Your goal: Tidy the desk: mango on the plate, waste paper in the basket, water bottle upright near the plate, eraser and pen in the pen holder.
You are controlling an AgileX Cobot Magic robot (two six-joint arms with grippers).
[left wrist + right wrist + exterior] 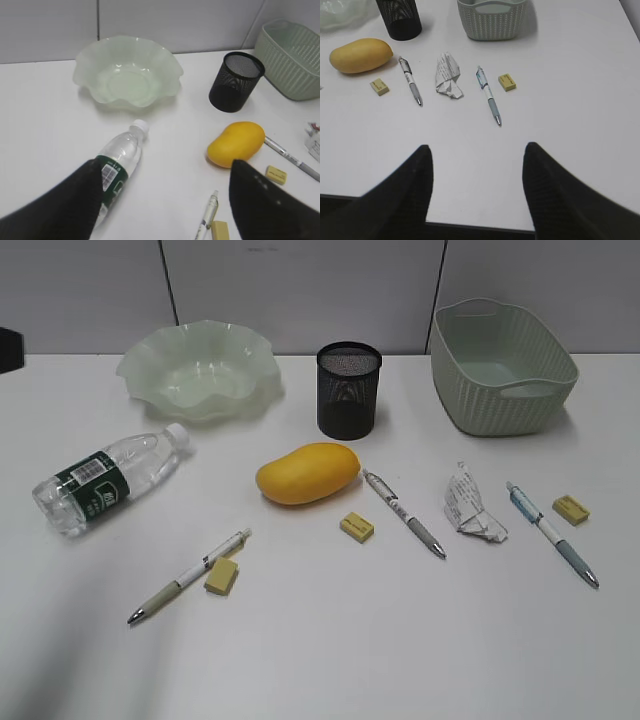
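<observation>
Your left gripper [162, 200] hangs wide open and empty at the bottom of the frame over the lying bottle [117, 167], likely to pick up the mango, while your right gripper [477, 192] waits open too.

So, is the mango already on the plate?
No, the mango lies on the desk in front of the pen holder, and the plate holds nothing.
</observation>
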